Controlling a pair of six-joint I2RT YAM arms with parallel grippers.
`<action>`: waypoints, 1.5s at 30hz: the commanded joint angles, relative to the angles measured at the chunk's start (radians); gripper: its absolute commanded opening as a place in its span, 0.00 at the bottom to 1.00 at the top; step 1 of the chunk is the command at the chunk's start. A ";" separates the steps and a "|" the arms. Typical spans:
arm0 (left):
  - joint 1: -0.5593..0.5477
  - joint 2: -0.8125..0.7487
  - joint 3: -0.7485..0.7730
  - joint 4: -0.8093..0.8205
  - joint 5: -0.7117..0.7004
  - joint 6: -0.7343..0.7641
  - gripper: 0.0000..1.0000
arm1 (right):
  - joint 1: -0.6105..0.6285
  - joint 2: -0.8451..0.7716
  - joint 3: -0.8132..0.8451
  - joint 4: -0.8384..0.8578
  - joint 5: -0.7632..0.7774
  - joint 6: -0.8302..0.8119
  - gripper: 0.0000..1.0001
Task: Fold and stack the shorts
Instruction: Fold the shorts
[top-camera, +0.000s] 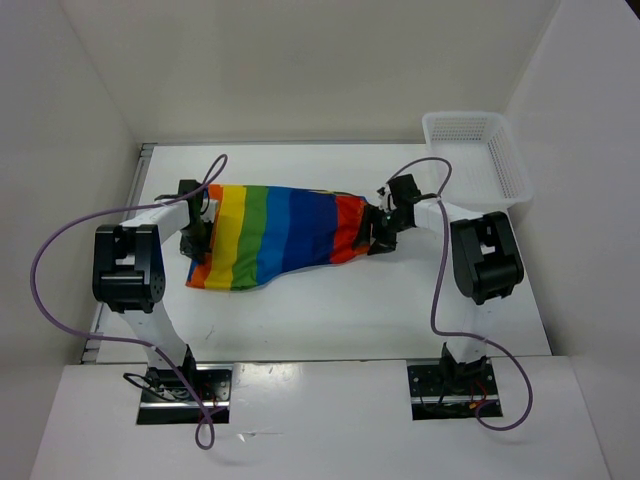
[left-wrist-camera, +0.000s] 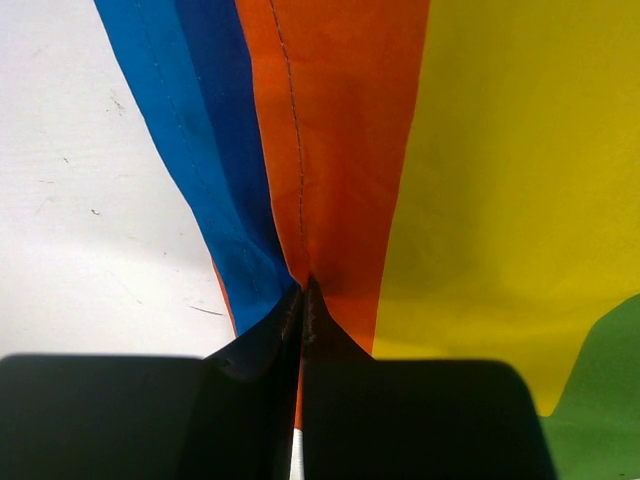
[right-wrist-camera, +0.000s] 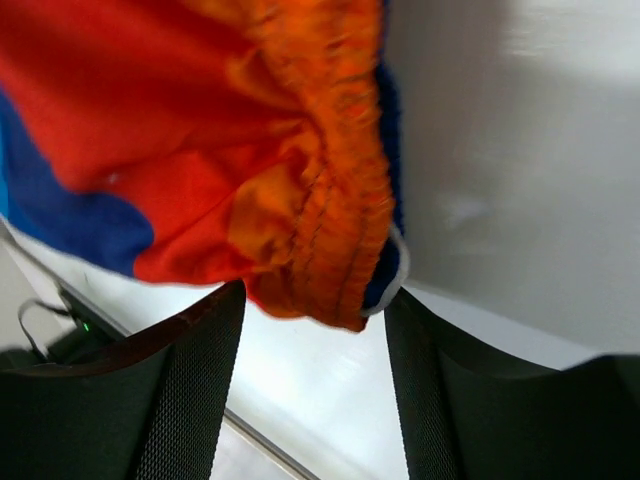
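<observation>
The rainbow-striped shorts (top-camera: 285, 235) stretch across the middle of the table between both arms. My left gripper (top-camera: 197, 238) is at their orange and yellow end. In the left wrist view its fingers (left-wrist-camera: 303, 292) are shut tight on a pinch of orange and blue cloth (left-wrist-camera: 330, 150). My right gripper (top-camera: 378, 232) is at the red end. In the right wrist view its jaws (right-wrist-camera: 315, 300) stand apart, and the gathered orange waistband (right-wrist-camera: 310, 200) hangs between the fingertips. The table shows through the gap.
A white mesh basket (top-camera: 480, 150) sits at the back right corner of the white table (top-camera: 350, 310). White walls close in the left, back and right sides. Purple cables loop from both arms.
</observation>
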 joint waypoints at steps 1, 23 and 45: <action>0.006 -0.031 -0.013 -0.013 -0.012 0.004 0.00 | -0.005 0.032 0.021 0.064 0.092 0.147 0.63; 0.006 -0.053 0.089 -0.043 -0.034 0.004 0.00 | -0.042 0.000 0.114 0.050 0.346 -0.123 0.00; -0.407 0.249 0.787 -0.200 0.290 0.004 0.58 | -0.065 -0.213 -0.064 0.017 0.306 -0.397 0.00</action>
